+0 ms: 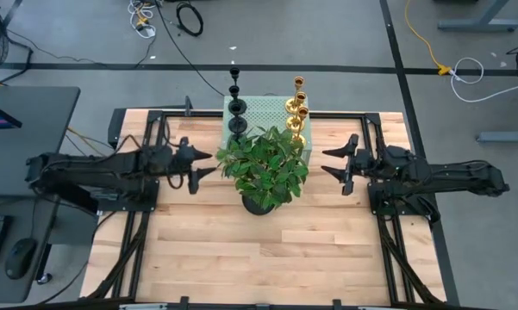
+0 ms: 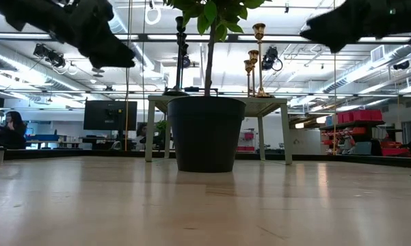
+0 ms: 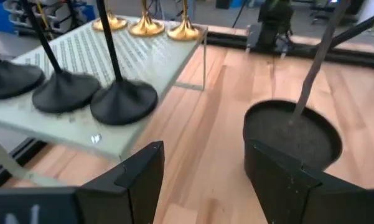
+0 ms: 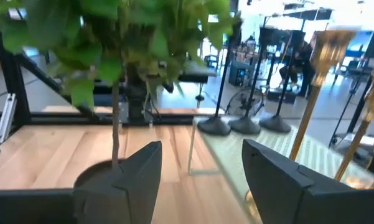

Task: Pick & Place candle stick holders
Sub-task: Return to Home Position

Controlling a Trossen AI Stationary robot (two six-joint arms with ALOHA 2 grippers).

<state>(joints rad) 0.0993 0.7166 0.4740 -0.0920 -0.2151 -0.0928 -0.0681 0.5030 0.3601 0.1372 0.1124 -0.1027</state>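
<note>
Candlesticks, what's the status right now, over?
Left gripper and right gripper open, empty. Black candlesticks and gold candlesticks standing on the green shelf. Plant between the two grippers.

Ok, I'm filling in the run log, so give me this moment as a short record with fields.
black candle holders: three in a row on the pale green shelf
gold candle holders: three in a row, same shelf, other side
potted plant: between the two claws
left claw: open, empty, left of plant
right claw: open, empty, right of plant

Showing matte black candle stick holders [image 1: 236,108], gleaming gold candle stick holders [image 1: 296,112], pale green perforated shelf [image 1: 263,110], green-leaved plant [image 1: 263,164], light wood-grain counter [image 1: 241,250].
</note>
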